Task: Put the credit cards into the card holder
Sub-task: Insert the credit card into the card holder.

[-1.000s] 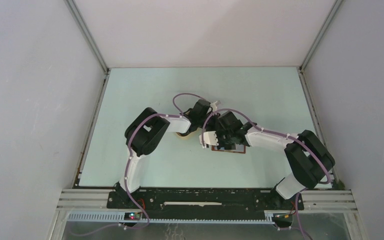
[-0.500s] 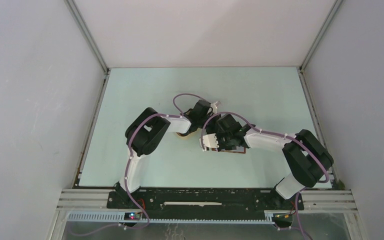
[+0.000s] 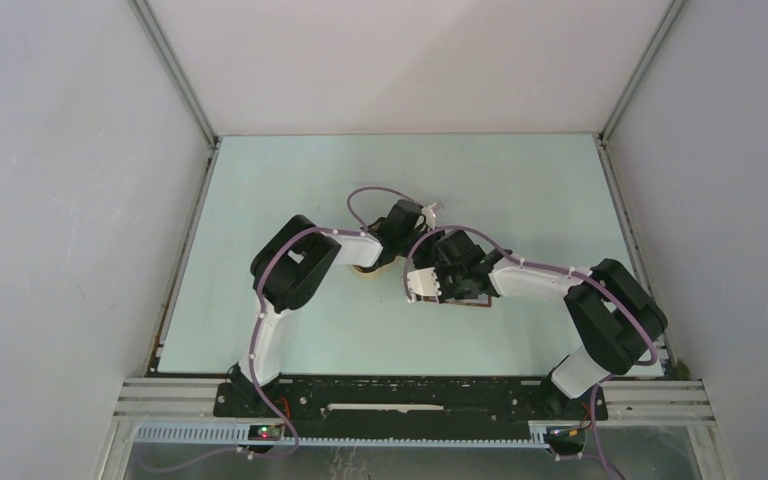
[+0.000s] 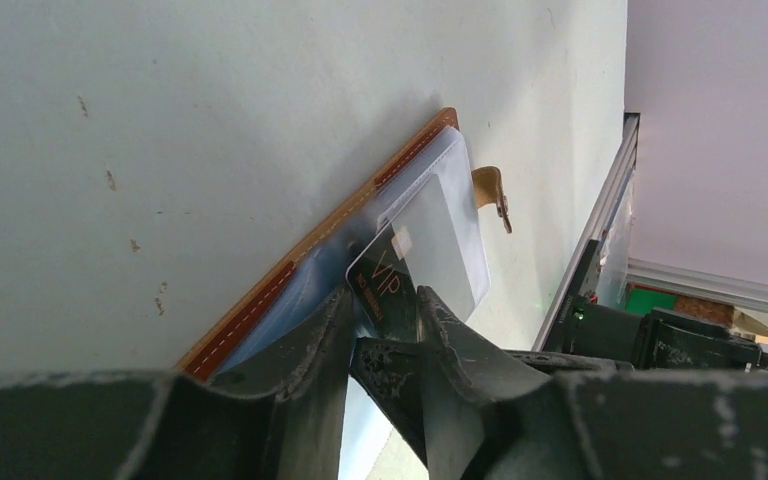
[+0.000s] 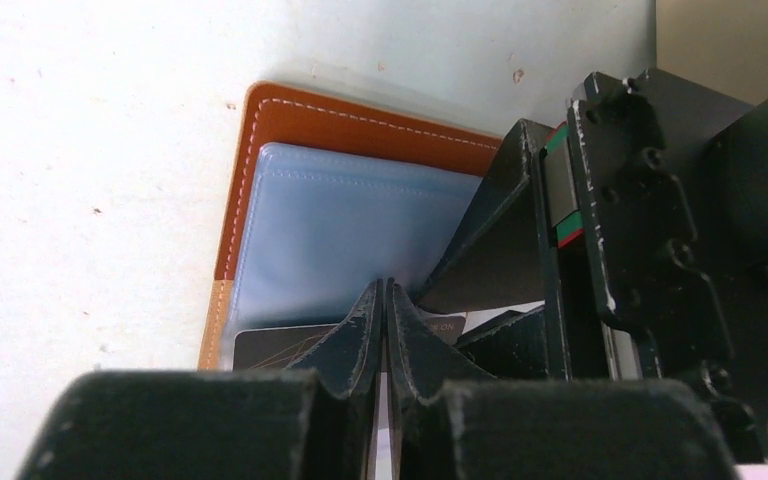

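The card holder [image 5: 290, 130] lies open on the table, brown leather with clear bluish sleeves. In the top view only its brown edge [image 3: 475, 303] shows under the right arm. My left gripper [image 4: 385, 298] is partly open around a black credit card [image 4: 380, 270] marked VIP, its top corner at the sleeve. My right gripper [image 5: 385, 285] is shut on the edge of a clear sleeve [image 5: 340, 230], and the black card [image 5: 275, 345] shows beneath it. Both grippers meet over the holder, left [image 3: 412, 240] and right [image 3: 438, 285]. The snap tab [image 4: 490, 190] sticks out at the far side.
A tan oval tray [image 3: 365, 270] lies mostly hidden under the left forearm. The left gripper body [image 5: 600, 220] stands close to the left of my right fingers. The table's rail edge [image 4: 600, 220] runs behind the holder. Grey walls enclose the table.
My right gripper has shifted a little toward me over the card holder, hiding more of it. The left arm has hardly moved.
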Robot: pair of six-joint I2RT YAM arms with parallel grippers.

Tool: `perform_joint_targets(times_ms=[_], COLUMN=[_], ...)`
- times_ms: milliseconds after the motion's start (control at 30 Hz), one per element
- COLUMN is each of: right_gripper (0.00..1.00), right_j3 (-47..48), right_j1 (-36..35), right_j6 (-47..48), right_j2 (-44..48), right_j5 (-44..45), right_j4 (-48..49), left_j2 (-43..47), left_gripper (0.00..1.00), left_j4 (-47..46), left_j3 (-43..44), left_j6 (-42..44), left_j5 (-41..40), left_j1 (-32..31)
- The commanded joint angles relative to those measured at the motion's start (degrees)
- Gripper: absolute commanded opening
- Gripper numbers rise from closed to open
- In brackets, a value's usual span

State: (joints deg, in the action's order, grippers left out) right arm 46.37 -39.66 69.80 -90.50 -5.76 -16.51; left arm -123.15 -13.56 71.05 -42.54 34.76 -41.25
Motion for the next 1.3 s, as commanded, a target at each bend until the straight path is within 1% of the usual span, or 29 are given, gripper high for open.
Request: perform_joint_targets(times_ms=[0, 600, 967, 1267], right_gripper=[0.1, 0.1, 0.11, 0.17], right_j3=[-0.6, -1.7, -2.4, -2.4], right_j1=[1.1, 5.9, 8.5, 10.9], right_j6=[0.4, 0.5, 0.4, -0.8], right_j2=[0.7, 4.2, 6.6, 11.9], right_j5=[1.4, 0.0, -2.6, -10.7], right_j4=[-1.1, -4.2, -6.1, -9.3], left_j2=[-0.6, 5.8, 11.5, 21.2], left_gripper=[0.36, 0.39, 0.39, 0.39], left_j4=[2.4, -6.5, -12.1, -20.7], left_j3=[0.5, -8.1, -13.2, -22.3], left_j6=[1.4, -0.2, 2.1, 5.0], left_j5=[-2.0, -6.1, -8.5, -12.7], left_j1=[-0.4, 1.5, 1.5, 1.5])
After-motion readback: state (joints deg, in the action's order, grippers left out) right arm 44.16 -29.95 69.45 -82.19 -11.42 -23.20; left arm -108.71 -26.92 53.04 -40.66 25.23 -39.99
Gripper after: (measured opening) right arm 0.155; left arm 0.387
